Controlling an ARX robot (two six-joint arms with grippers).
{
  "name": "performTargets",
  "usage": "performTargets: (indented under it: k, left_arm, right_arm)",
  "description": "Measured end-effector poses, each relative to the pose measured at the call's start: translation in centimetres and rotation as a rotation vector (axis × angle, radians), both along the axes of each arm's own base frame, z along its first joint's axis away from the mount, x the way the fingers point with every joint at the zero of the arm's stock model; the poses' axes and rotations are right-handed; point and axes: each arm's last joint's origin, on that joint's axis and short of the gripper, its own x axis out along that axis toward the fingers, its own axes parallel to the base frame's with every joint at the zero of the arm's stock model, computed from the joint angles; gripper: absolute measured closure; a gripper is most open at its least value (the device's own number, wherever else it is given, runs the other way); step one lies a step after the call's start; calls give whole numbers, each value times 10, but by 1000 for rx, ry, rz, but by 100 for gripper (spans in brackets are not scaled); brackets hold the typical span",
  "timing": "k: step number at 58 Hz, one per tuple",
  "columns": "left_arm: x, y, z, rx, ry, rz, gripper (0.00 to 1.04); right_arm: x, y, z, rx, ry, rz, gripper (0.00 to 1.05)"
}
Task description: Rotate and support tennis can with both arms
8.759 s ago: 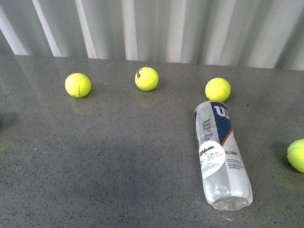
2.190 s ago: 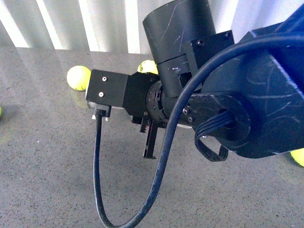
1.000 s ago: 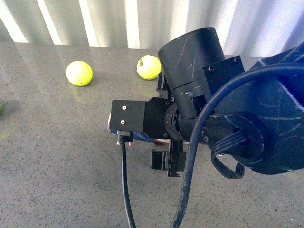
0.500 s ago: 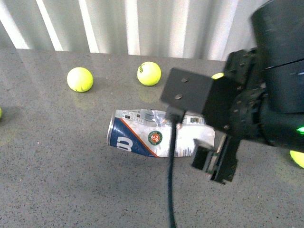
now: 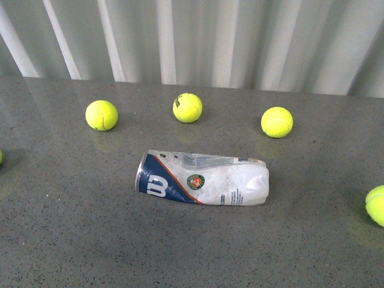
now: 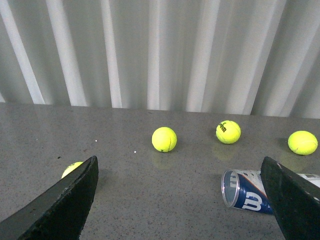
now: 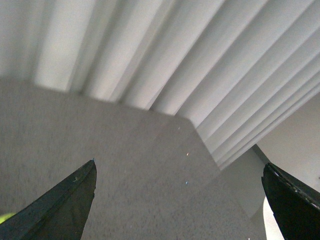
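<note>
Tennis can [image 5: 201, 180] lies on its side near the middle of the worktop [image 5: 72, 240], long axis running roughly left to right across my front view. The metal-rimmed mouth faces left. The navy label with the white W sits at that end, and the clear, crumpled end points right. Nothing touches the can.

Three tennis balls sit in a loose row behind it, toward the ribbed wall [image 5: 198, 36]: left ball [image 5: 101, 115], middle ball [image 5: 187, 107], right ball [image 5: 276, 122]. None touches the can; the middle and right ones are nearest. A fourth ball [image 5: 376, 205] is cut off by the right edge of the front view, well apart from the can.

Left claw [image 6: 179, 165]: spread wide, gripping nothing. Its fingers [image 6: 65, 205] show at the outer edges of the wrist view with mostly bare worktop between them. The can's rimmed end shows beyond one finger, partly hidden by it, and I see no contact.

Right claw [image 7: 179, 164]: also spread wide and holding nothing. Its camera looks across bare worktop toward the ribbed wall. I cannot place it relative to the can from this view.
</note>
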Motion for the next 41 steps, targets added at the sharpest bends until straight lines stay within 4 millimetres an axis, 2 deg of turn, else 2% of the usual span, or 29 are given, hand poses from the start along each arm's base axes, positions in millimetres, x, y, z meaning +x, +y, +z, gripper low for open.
performTargets:
  k: [2,6,10,13,17,33,41]
  left_arm:
    - [0,0,0,0,0,0,7]
    - [0,0,0,0,0,0,7]
    - [0,0,0,0,0,0,7]
    - [0,0,0,0,0,0,7]
    - [0,0,0,0,0,0,7]
    - [0,0,0,0,0,0,7]
    - [0,0,0,0,0,0,7]
  right_arm:
    - [-12,0,7,38,-63,29,9]
    - [-30,3,10,165,-100,274,21]
    - [-42,8,0,307,-93,463,33]
    - [-50,9,-11,372,-76,516,42]
    - [-55,10,-21,415,-94,524,54]
    - [-56,9,-40,451,-114,519,102]
    - [-56,9,-48,455,-115,519,101]
